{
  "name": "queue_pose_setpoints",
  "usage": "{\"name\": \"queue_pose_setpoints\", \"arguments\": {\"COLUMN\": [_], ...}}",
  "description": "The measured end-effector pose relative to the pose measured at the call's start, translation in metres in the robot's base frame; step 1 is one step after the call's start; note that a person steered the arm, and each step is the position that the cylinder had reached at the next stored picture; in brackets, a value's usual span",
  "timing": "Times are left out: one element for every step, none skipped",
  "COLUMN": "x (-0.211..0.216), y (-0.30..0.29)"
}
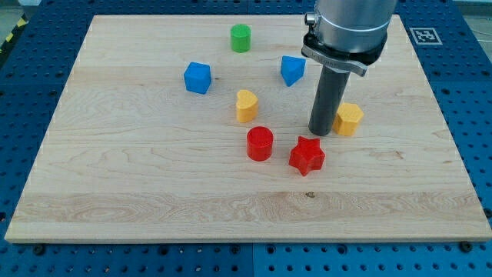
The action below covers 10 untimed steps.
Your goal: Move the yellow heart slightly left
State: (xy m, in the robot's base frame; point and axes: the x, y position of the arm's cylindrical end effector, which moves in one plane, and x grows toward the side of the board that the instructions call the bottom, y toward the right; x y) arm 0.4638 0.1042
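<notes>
The yellow heart (246, 106) stands near the middle of the wooden board (115, 177). My tip (320, 133) rests on the board to the heart's right, about a hundred pixels away, not touching it. The tip sits just left of a yellow hexagonal block (349, 118) and just above a red star (307, 155). A red cylinder (260, 143) lies just below and right of the heart.
A blue cube (197, 78) lies up-left of the heart. A green cylinder (241, 38) stands near the view's top. A blue angular block (292, 70) lies up-right of the heart, beside the rod. The arm's grey body (347, 27) hangs over the top right.
</notes>
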Motion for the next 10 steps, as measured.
{"name": "queue_pose_setpoints", "arguments": {"x": [-0.004,-0.008,-0.014,-0.02,-0.022,-0.022,-0.022,-0.022,-0.029,-0.026], "y": [-0.016,-0.038,-0.052,-0.073,-0.099,-0.123,-0.151,-0.179,-0.178,-0.137]}}
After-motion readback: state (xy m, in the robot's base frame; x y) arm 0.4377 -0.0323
